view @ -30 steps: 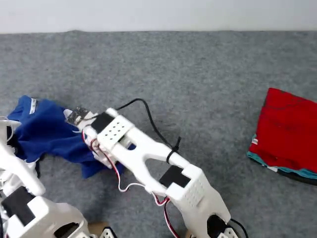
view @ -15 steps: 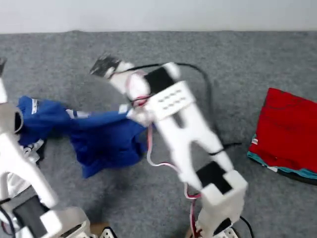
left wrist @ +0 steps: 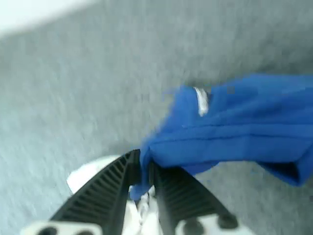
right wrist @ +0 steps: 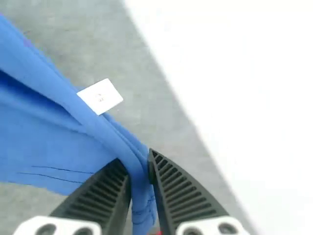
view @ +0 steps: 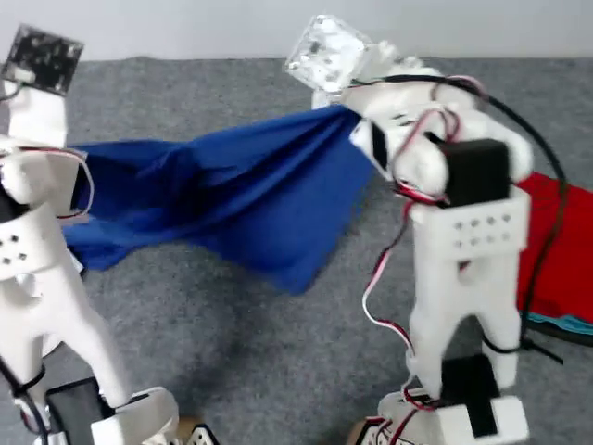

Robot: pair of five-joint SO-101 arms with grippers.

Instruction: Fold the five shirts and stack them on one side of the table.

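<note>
Currently the blue shirt (view: 241, 185) is held stretched, seemingly mostly lifted, by the left gripper (left wrist: 144, 159) and right gripper (right wrist: 139, 164) — both clamped on it.

Both arms are reared up pretty high here: the left arm (view: 37, 260) stands tall on its side with the wrist up top, and the right arm (view: 463, 278) is upright too, its wrist tipped toward the far edge. The left gripper (left wrist: 143, 159) and right gripper (right wrist: 138, 157) are well apart, each with its jaws pinched tight on an end of the blue shirt (view: 241, 185).
</note>
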